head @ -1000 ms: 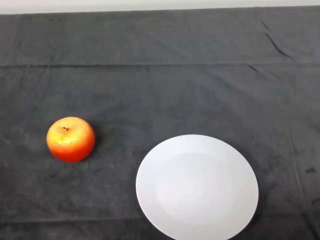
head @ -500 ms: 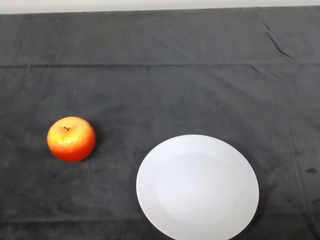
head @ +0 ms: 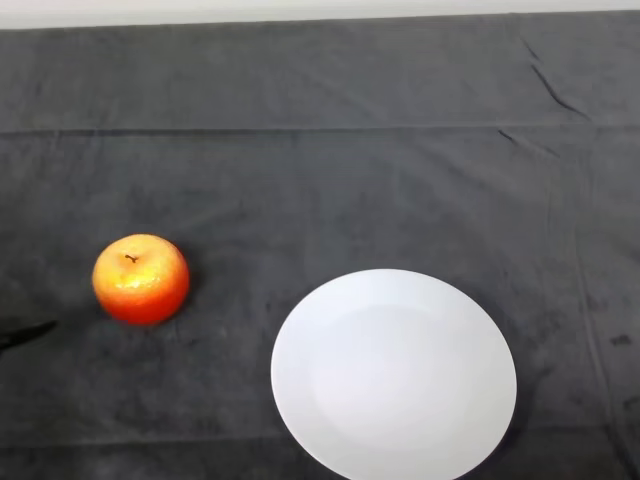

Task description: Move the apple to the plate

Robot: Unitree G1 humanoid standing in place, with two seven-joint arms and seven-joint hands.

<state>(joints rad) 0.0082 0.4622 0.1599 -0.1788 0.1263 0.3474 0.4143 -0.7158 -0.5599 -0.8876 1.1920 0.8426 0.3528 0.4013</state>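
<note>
A red and orange apple (head: 141, 279) with a short stem stands upright on the dark cloth at the left. A white round plate (head: 394, 373) lies to its right, near the front edge, with nothing on it. A gap of cloth separates the apple from the plate. Only a thin black tip of my left hand (head: 22, 334) shows at the left edge. It is lower left of the apple and not touching it.
The dark grey cloth (head: 330, 190) covers the whole table, with a few creases at the back right (head: 555, 95). A pale strip (head: 300, 10) runs along the far edge of the table.
A black tip of my left hand has come in at the left edge, below the apple. The apple and the plate lie where they were.
</note>
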